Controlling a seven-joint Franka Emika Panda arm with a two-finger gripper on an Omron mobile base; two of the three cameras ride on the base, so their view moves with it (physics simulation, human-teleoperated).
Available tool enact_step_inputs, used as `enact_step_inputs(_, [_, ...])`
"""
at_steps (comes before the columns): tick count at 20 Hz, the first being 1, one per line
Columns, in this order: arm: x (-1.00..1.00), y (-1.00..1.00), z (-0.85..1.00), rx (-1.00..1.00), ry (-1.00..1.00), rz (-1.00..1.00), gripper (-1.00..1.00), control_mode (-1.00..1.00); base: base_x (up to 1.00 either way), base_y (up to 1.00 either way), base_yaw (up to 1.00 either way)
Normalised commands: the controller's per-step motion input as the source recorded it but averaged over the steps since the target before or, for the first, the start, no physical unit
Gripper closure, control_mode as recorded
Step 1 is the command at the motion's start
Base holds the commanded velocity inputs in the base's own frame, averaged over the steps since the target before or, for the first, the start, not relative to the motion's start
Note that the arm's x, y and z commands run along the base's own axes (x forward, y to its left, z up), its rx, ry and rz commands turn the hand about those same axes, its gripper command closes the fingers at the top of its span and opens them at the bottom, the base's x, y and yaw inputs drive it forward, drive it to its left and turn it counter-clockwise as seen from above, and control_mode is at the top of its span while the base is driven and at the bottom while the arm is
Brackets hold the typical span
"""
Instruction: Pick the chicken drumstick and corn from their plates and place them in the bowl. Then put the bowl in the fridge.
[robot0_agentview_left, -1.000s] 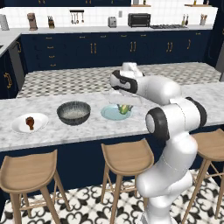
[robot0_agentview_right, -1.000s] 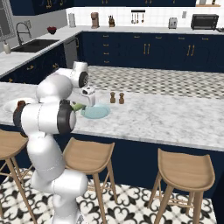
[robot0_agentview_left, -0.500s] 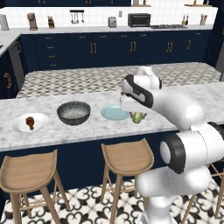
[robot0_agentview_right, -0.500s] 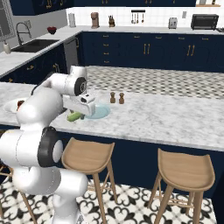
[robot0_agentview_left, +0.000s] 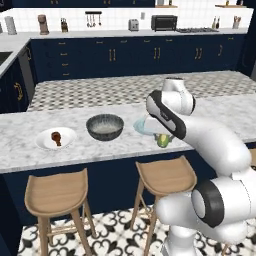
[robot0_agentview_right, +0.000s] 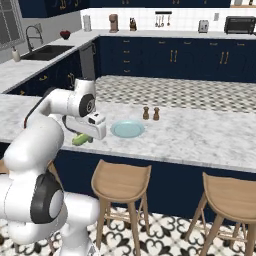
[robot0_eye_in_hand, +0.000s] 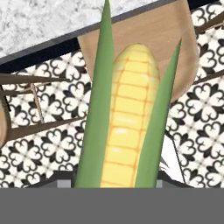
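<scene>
Your gripper (robot0_agentview_right: 84, 136) is pinching the corn (robot0_eye_in_hand: 127, 122), holding it off its pale blue plate (robot0_agentview_right: 128, 129), out past the counter (robot0_agentview_left: 100, 150) edge above a stool (robot0_eye_in_hand: 144, 39). The drumstick (robot0_agentview_left: 56, 136) lies on the white plate (robot0_agentview_left: 45, 142); the bowl (robot0_agentview_left: 105, 126) sits between the plates.

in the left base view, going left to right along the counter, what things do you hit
white plate with the drumstick → bowl → blue plate → corn, at the counter's front edge
</scene>
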Motion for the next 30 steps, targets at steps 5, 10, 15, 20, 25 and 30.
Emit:
enact_step_inputs(5, [0.00,0.00,0.00,0.00,0.00,0.00,1.00,1.00,0.09,1.00,0.00])
enact_step_inputs(10, [0.00,0.00,0.00,0.00,0.00,0.00,1.00,1.00,0.41,0.47,0.00])
enact_step_inputs(15, [0.00,0.00,0.00,0.00,0.00,0.00,1.00,1.00,0.94,-0.50,0.00])
enact_step_inputs(20, [0.00,0.00,0.00,0.00,0.00,0.00,1.00,1.00,1.00,-0.04,0.00])
enact_step_inputs(25, [1.00,-0.40,0.19,0.03,0.20,0.00,1.00,-1.00,0.00,0.00,0.00])
enact_step_inputs(30, [1.00,-0.25,0.00,0.02,0.24,0.00,1.00,-1.00,0.00,0.00,0.00])
